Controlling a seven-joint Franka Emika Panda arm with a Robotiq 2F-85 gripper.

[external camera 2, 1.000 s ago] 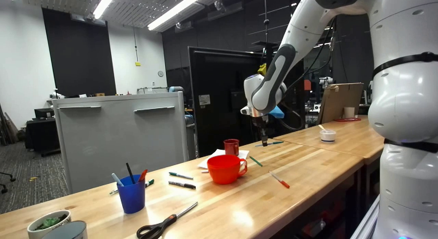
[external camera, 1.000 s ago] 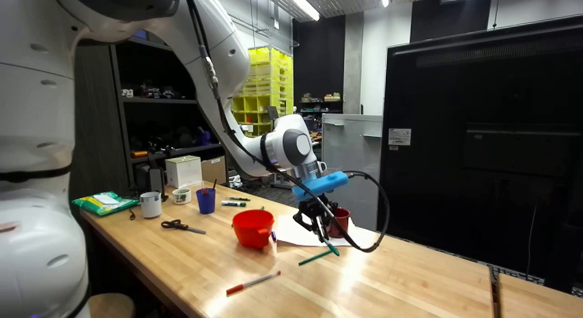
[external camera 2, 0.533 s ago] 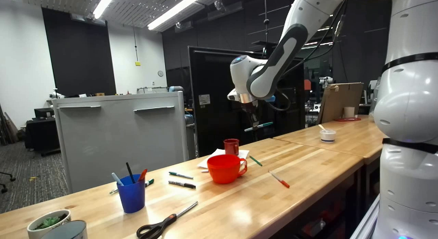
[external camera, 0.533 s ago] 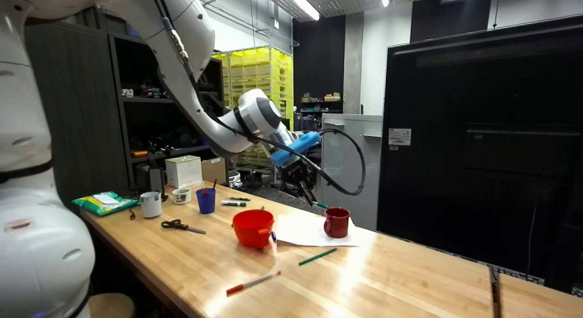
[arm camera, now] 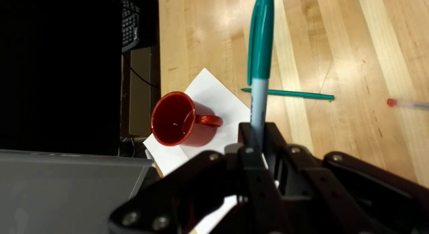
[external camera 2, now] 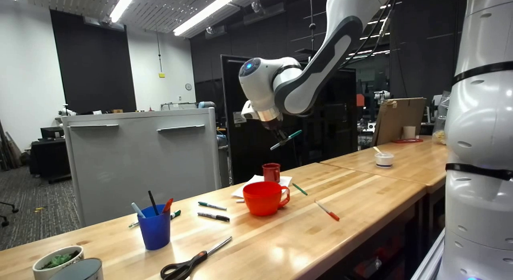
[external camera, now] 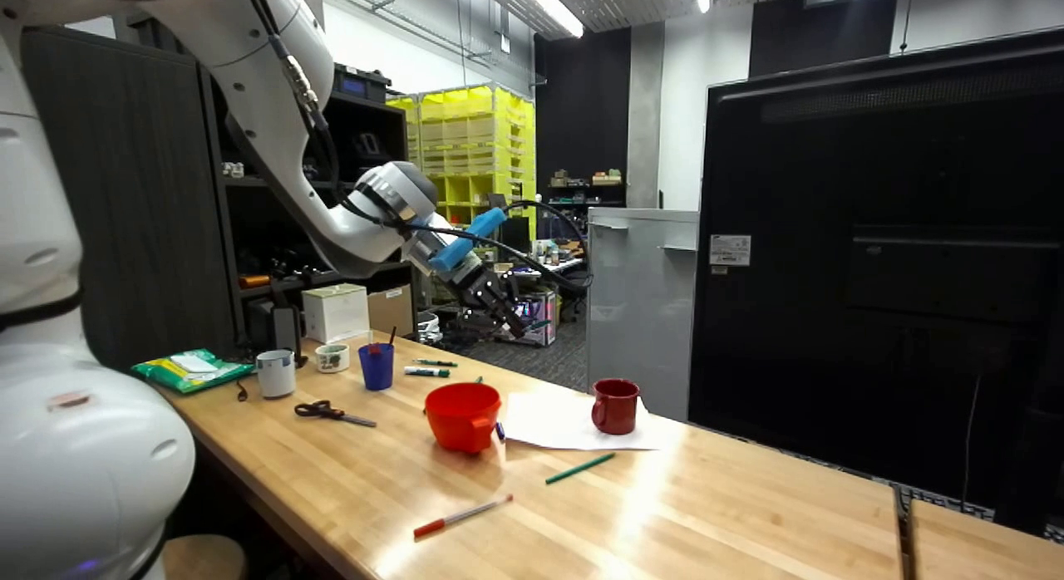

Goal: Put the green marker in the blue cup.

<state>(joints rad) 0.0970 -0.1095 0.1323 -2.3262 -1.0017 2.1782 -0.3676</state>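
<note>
My gripper [arm camera: 256, 140] is shut on a green-capped marker [arm camera: 262, 49] with a pale body. In both exterior views the gripper [external camera: 517, 324] [external camera 2: 283, 138] is high above the table; the held marker [external camera 2: 295, 134] is tilted, cap end up. A slim, all dark green marker [external camera: 580, 469] [external camera 2: 299, 188] [arm camera: 298, 94] lies on the table. The blue cup [external camera: 376, 368] [external camera 2: 155, 228] stands upright, apart from the gripper, with several pen-like things sticking out of it. It is out of the wrist view.
The red bowl [external camera 2: 262, 199] and the dark red cup [external camera: 615, 407], on white paper [external camera: 540, 418], stand between slim marker and blue cup. Scissors [external camera 2: 188, 266], a black marker [external camera 2: 213, 216], another green-capped marker [external camera 2: 212, 205] and a red marker [external camera: 461, 515] lie on the table.
My gripper has risen from near the tabletop with the green-capped marker and moved left in both exterior views, toward the blue cup's side. The marker has become more tilted. Things on the table stay still.
</note>
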